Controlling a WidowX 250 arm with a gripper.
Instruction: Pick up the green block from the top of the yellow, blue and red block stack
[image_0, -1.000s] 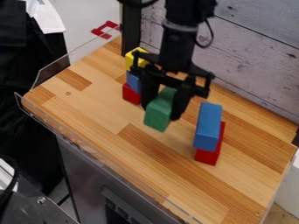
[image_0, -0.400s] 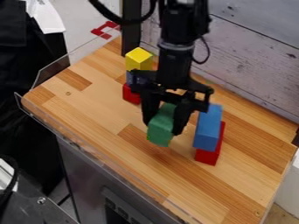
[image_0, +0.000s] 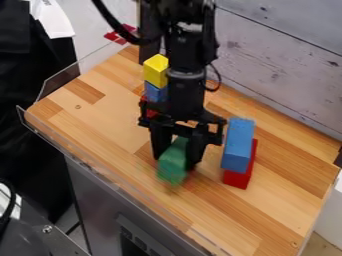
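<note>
Leftward of the jaws and farther back, a yellow block (image_0: 155, 70) is stacked over a small blue block (image_0: 155, 93), with a partly hidden red block (image_0: 151, 113) beneath. Between the fingers of the black gripper (image_0: 177, 158), a green block (image_0: 172, 169) is clasped, the jaws being parted by just its width; its lower end is tilted toward the near side and blurred. Just right of the jaws, a long blue block (image_0: 237, 148) is laid upon a long red block (image_0: 238, 177), both being supported by the wooden counter (image_0: 100, 122).
</note>
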